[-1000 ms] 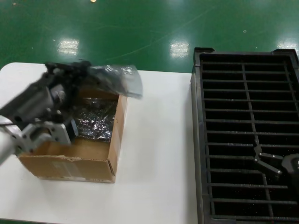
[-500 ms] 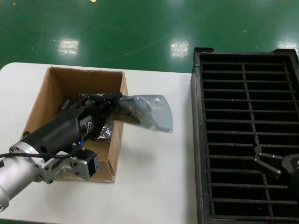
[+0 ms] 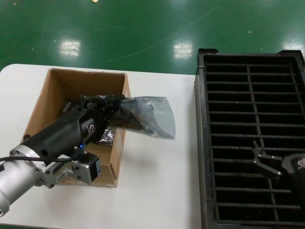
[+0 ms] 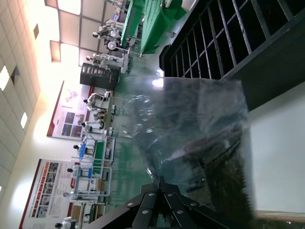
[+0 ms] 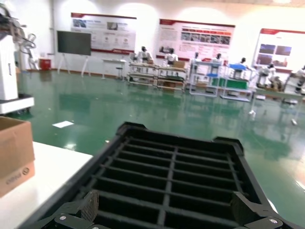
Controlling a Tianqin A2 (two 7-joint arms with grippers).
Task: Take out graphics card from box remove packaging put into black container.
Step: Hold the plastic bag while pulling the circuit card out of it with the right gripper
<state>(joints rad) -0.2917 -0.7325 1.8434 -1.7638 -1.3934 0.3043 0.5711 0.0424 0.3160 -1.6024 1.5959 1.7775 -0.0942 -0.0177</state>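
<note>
While the left gripper (image 3: 116, 106) reaches over the right wall of the cardboard box (image 3: 71, 85), its jaws are pinched on one end of the antistatic bag (image 3: 147, 117); the crinkled, translucent grey bag hangs in the air past the box's right edge, above the white desk (image 3: 157, 191); a dark flat shape, the graphics card (image 3: 136, 118), shows through the film, and the left wrist view shows that bag (image 4: 200, 143) close before the camera with dark contents inside; whether the card is wholly enclosed cannot be told. Inside the box, beneath the left arm, a patch of shiny silver film (image 3: 108, 136) lies on the floor of the box; what it wraps is hidden.

To the right, well apart from the box, the black slotted container (image 3: 248, 81) sits at the desk's right edge, its narrow horizontal slots split by a central divider; the right gripper (image 3: 263, 161) hovers over the near right part of the container with its jaws spread apart and nothing between them; the right wrist view looks across the same container (image 5: 171, 171) toward a green factory floor, with a corner of the cardboard box (image 5: 14, 152) at the side.
</note>
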